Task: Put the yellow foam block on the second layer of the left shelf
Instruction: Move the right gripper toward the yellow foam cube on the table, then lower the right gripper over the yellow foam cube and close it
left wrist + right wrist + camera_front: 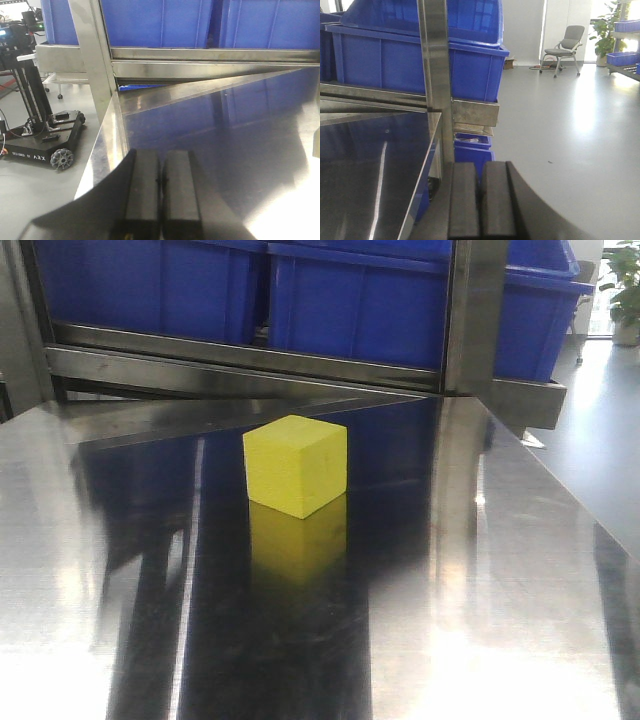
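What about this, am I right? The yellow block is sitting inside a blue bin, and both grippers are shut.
Not quite. The block isn't inside a bin; it sits on the shiny table in front of the bins, as the front view shows. The left gripper and right gripper are indeed shut.

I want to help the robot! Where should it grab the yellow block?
Probably from above, pinching two opposite upright faces of the yellow foam block. It sits flat on the steel table, corner toward the camera, with open space around it.
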